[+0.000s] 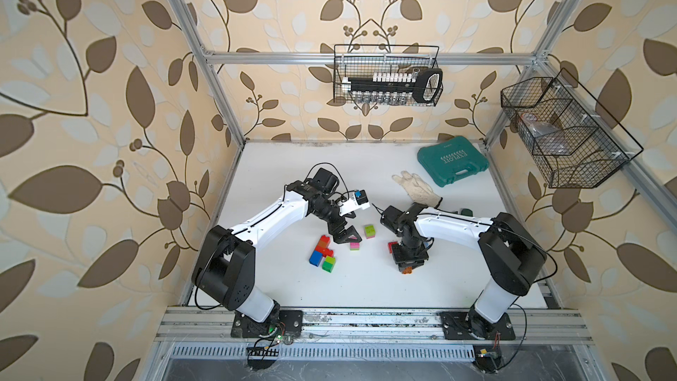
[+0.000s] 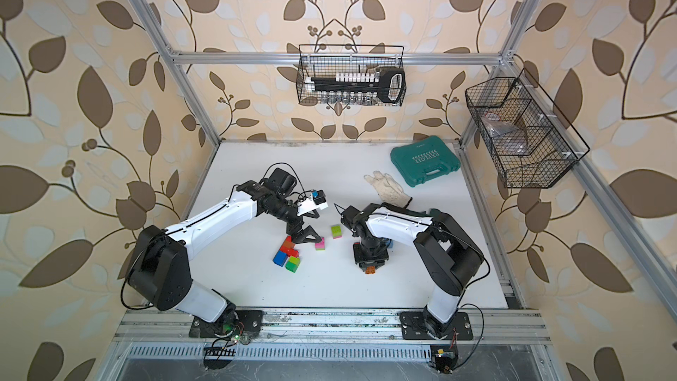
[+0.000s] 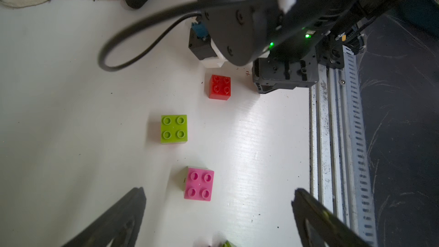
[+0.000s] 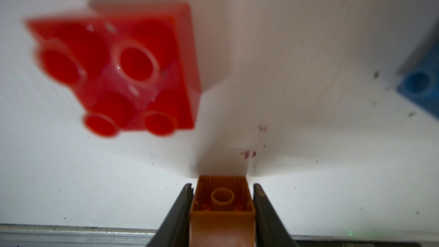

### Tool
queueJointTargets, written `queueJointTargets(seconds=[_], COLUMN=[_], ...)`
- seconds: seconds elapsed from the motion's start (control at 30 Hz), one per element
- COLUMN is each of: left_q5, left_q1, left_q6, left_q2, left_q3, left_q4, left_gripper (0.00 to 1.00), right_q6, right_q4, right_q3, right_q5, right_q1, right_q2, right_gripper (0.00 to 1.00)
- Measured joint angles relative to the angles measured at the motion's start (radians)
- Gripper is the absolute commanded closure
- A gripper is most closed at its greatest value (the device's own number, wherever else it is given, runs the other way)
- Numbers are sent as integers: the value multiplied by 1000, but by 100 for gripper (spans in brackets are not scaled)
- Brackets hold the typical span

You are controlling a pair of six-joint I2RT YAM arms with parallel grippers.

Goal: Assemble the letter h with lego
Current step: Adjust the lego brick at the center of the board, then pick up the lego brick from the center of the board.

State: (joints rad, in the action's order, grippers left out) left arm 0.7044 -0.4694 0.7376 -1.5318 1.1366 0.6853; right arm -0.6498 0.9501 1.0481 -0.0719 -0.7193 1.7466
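Note:
Near the table's middle lies a joined cluster of red, orange, blue and green lego (image 1: 322,252) (image 2: 287,254). My left gripper (image 1: 348,238) (image 3: 218,196) hovers open just right of it, with a pink-topped brick (image 1: 354,246) (image 3: 199,184) close to the gap between its fingers. A lime brick (image 1: 370,231) (image 3: 174,128) stands farther back. My right gripper (image 1: 408,267) (image 4: 223,185) is low over the table and shut on an orange brick (image 4: 222,200) (image 2: 370,270), whose hollow underside faces the wrist camera. A loose red brick (image 4: 123,72) (image 1: 392,246) sits beside it, and a blue one (image 4: 420,86) shows at the edge.
A white glove (image 1: 415,186) lies behind the right arm. The teal case (image 1: 452,163) sits in the back right corner. Wire baskets (image 1: 388,75) (image 1: 564,133) hang on the back and right frame. A metal rail (image 1: 366,320) runs along the front edge.

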Motion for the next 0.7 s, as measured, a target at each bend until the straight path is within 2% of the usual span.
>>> queueJointTargets(seconds=[0.23, 0.43, 0.53, 0.7], left_q5=[2, 2, -7, -54], left_q1=[0, 1, 14, 72], left_q6=[0, 0, 1, -10], left_q2=[0, 0, 0, 0], left_q3=[-2, -2, -2, -7], left_q4=[0, 0, -1, -28], left_gripper=[1, 1, 1, 1], right_q6=[0, -19, -31, -42], right_q4=[-80, -113, -128, -169], right_q3=[14, -25, -71, -135], right_q5=[63, 81, 84, 92], right_q1=[42, 40, 30, 12], right_q2=[-9, -175, -236, -217], right_gripper=[56, 47, 47, 49])
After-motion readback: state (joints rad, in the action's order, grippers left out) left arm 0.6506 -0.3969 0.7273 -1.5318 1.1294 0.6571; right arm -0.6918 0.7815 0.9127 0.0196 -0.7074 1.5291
